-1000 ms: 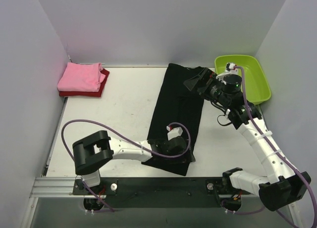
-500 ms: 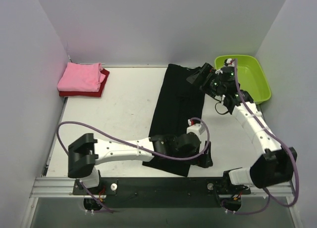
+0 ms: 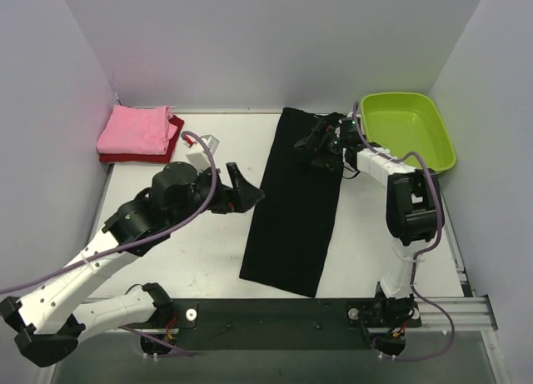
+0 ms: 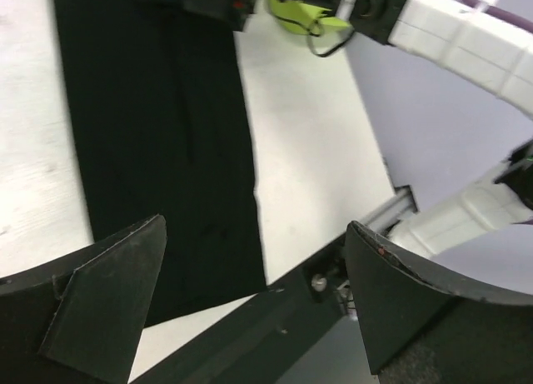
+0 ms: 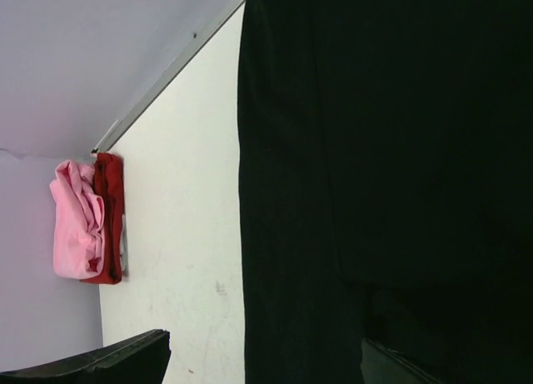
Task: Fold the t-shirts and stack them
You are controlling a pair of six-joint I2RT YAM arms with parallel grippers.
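1. Large black cloth t-shirt: folded into a long narrow strip and lying flat at the centre of the white bench. It runs from upper centre of the top view down toward the lower edge.
2. Pink cloth t-shirt: folded, upper left of the frame, stacked on item 3.
3. Dark red cloth t-shirt: folded, under the pink one, its edge showing at right and below.
4. Lime-green plastic tub: upper right, just beside the black shirt's upper end.
5. Left tool: jaws spread wide and holding nothing, just left of the black shirt's long edge, with the strip ahead of its fingers in the wrist view.
6. Right tool: jaws spread wide with nothing gripped, over the black shirt's upper end. Whether it touches the cloth cannot be told.
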